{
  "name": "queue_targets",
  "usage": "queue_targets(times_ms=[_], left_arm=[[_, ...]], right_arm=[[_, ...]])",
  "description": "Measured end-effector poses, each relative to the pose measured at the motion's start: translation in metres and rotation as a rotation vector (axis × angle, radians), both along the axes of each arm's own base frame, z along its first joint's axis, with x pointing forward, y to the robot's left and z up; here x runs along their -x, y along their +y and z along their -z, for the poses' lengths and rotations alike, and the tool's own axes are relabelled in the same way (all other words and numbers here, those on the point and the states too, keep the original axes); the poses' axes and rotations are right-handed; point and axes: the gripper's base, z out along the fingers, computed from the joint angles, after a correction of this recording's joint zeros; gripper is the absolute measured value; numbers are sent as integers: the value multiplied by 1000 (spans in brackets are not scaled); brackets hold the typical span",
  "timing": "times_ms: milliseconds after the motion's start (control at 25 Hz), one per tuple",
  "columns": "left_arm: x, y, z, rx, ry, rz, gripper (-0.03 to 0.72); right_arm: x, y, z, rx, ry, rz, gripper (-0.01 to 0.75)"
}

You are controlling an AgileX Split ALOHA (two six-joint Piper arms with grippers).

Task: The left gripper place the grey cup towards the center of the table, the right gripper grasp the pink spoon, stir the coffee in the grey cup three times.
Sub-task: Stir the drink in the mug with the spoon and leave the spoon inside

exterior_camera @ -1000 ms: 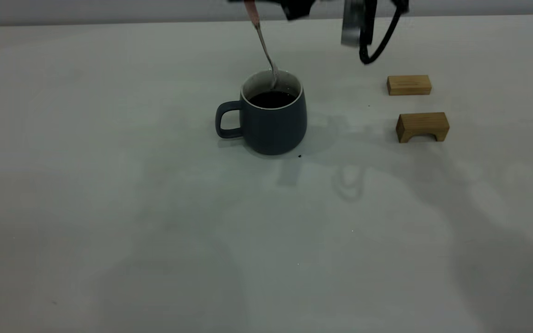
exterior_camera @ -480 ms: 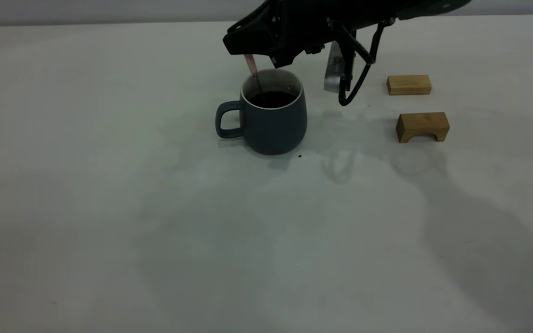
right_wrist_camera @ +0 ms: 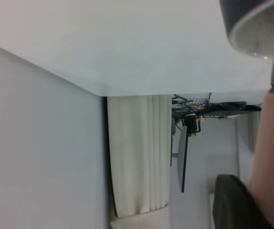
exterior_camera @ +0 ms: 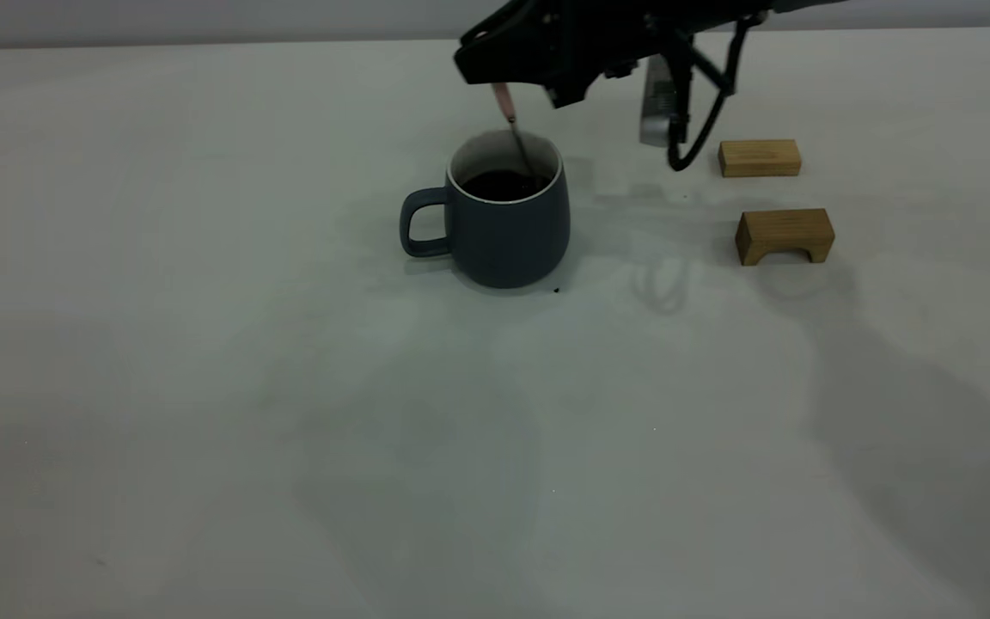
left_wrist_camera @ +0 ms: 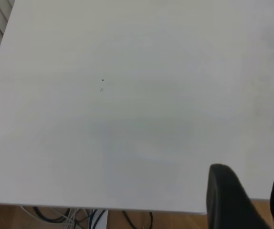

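Now my right gripper (exterior_camera: pixel 508 86) clenched on the pink spoon (exterior_camera: pixel 505 105) — its bowl below in the grey cup (exterior_camera: pixel 504 228), dipped in the coffee (exterior_camera: pixel 504 184), my left gripper (left_wrist_camera: pixel 249 195) parted, off by the table (exterior_camera: pixel 203 387) edge

- We found the cup (exterior_camera: pixel 508 219) standing on the worktop (exterior_camera: pixel 203 387), a little behind its middle, with its handle pointing to the exterior view's left.
- The coffee (exterior_camera: pixel 505 184) lay inside the cup.
- The spoon (exterior_camera: pixel 512 129) leaned with its lower end in the coffee and its handle rising above the rim, toward the back.
- The right claw (exterior_camera: pixel 512 73) hung above and just behind the cup, closed on the spoon's handle.
- Two wooden blocks sat well to the right of the cup: the flat block (exterior_camera: pixel 760 158) behind, the arched block (exterior_camera: pixel 785 235) in front of it, apart.
- The left claw (left_wrist_camera: pixel 244 200) hovered over a bare edge of the worktop, away from everything else.
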Motion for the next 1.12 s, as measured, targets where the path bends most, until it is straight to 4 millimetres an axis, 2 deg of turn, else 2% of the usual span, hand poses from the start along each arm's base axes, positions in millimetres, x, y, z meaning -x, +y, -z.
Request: queue_targets(times_ms=[240,360,480,720,960,1120], left_arm=[[0,0,0,0,-1,0,299],[0,0,0,0,-1,0,299],[0,0,0,0,-1,0,299],[0,0,0,0,-1,0,299],[0,0,0,0,-1,0,299],[0,0,0,0,-1,0,299]], right_arm=[[9,4,3,-61,154,21,136],[10,14,0,-105,163,36,136],[11,20,-2,-109,94,18,136],[7,8,1,-36,-40,-39,136],[8,-2,1,-67,90,-34,136],[12,11,-1,-116,135,-15,136]])
